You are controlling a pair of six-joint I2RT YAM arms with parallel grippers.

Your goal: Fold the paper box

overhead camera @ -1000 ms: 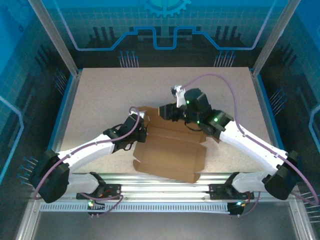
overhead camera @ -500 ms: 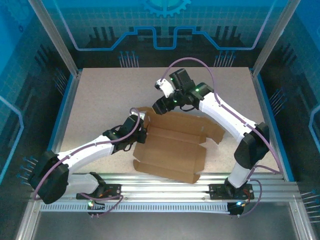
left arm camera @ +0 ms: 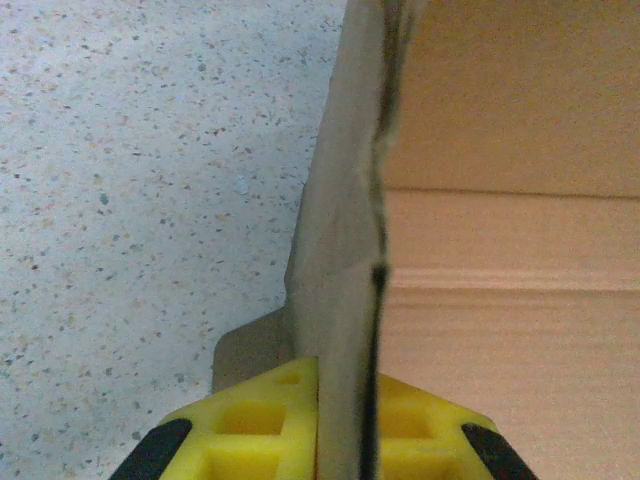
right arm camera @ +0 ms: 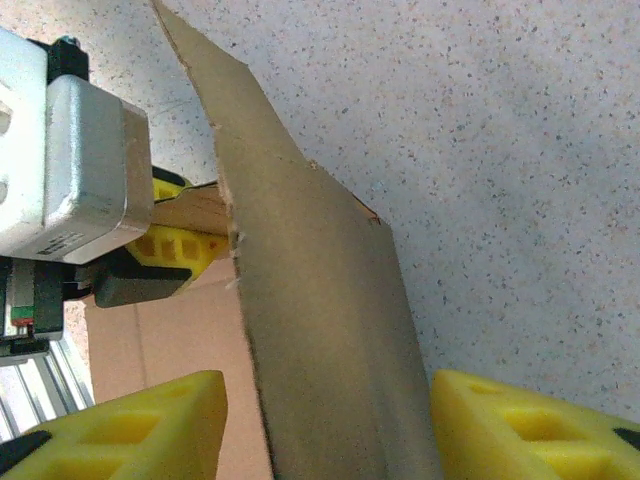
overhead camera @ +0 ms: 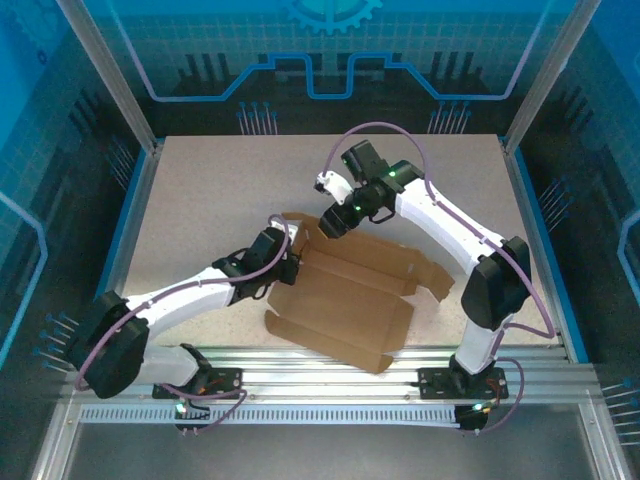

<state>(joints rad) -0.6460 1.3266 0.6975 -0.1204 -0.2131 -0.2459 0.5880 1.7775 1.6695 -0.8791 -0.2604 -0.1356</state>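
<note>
- The worktop (overhead camera: 210, 190) is a pale beige board with fine dark speckles; the wrist views show the same grainy surface close up.
- Blue trim (overhead camera: 128, 225) runs along the worktop's left edge, and a matching strip runs along the right edge.
- Aluminium rails (overhead camera: 330, 385) lie across the near edge, with a slotted strip (overhead camera: 330, 413) just nearer.
- Two slanted aluminium posts rise from the far corners, the left post (overhead camera: 105, 70) and the right post (overhead camera: 555, 70).
- The far wall is a blue gridded panel (overhead camera: 450, 50) with a gear emblem (overhead camera: 335, 12) at the top centre.
</note>
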